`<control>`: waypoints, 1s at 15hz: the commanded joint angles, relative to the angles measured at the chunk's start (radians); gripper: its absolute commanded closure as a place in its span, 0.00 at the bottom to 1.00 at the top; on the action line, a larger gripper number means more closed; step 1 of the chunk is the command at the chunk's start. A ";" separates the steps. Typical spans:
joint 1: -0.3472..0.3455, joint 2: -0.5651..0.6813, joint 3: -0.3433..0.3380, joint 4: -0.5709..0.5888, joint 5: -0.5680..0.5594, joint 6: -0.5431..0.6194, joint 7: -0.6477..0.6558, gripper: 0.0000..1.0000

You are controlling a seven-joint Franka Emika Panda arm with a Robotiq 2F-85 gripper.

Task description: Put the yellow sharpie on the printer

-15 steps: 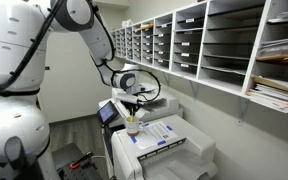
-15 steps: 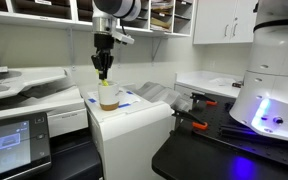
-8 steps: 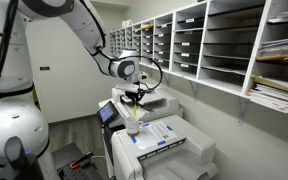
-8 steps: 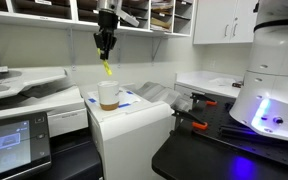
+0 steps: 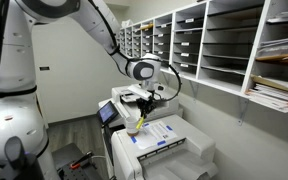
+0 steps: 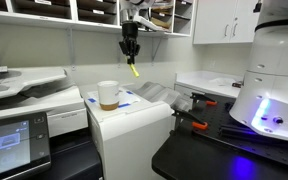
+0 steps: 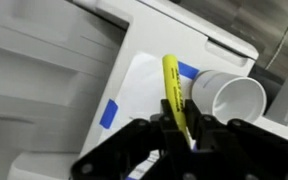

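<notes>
Gripper [image 6: 131, 57] clenched on slim yellow sharpie [image 7: 174, 92], tip hanging down. Below the gripper, smooth white printer [image 6: 136, 118] carrying round white cup [image 6: 108, 94]

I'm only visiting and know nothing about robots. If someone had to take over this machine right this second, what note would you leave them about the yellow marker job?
Gripper: shut on the yellow sharpie, which hangs down from it.
Things: the sharpie is in the air above the printer, touching nothing else. The white cup stands on the printer top, off to one side of the sharpie.
Done: sharpie grasped and held clear of the cup.
Left: lower it onto a bare part of the printer top, open the gripper, pull away.
</notes>
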 commanded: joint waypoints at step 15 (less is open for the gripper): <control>-0.089 0.458 -0.001 0.361 0.181 -0.227 0.035 0.32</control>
